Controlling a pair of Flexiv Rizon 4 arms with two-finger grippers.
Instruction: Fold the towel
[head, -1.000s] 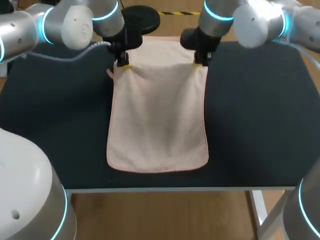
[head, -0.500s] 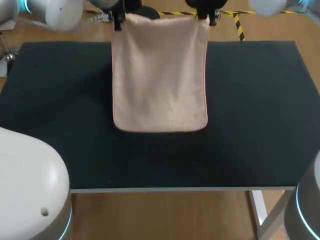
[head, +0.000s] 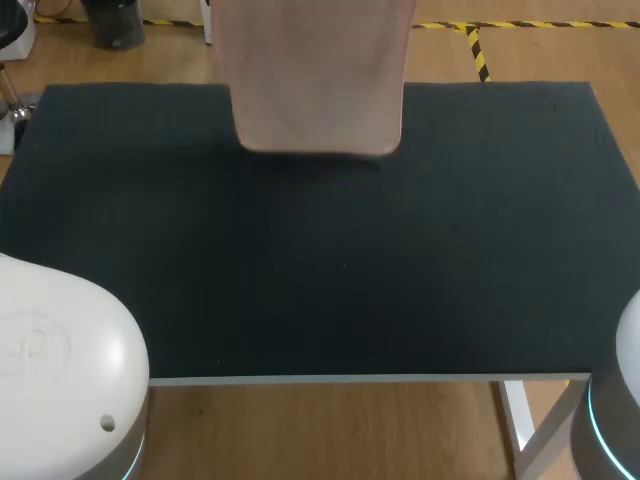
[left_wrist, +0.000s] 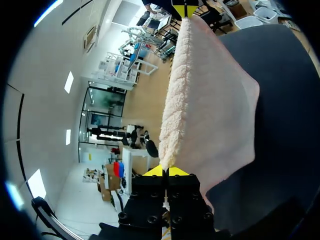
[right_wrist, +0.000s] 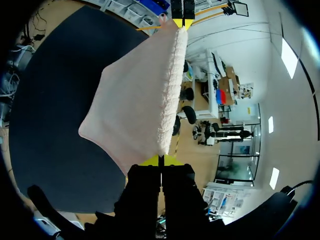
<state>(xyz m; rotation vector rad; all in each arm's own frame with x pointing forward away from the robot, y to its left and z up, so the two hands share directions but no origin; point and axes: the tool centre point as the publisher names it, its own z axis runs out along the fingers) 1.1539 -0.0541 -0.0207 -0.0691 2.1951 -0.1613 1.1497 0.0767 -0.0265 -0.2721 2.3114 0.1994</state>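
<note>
- Pink towel (head: 318, 80) hangs flat over the far edge of the bench (head: 320, 260), near the middle. Its bottom edge looks free of the black top.
- Your left gripper (left_wrist: 166, 171) is pinching one top corner, with its yellow tips pressed on the cloth.
- Your right gripper (right_wrist: 161, 160) is pinching the other top corner the same way.
- The top edge runs straight between them. Hold both grippers level so it does not sag.
- I think the fold comes next. Let the bottom edge land first, then lay the held edge over it slowly, so the corners meet.
- Let go only when the cloth lies flat.
</note>
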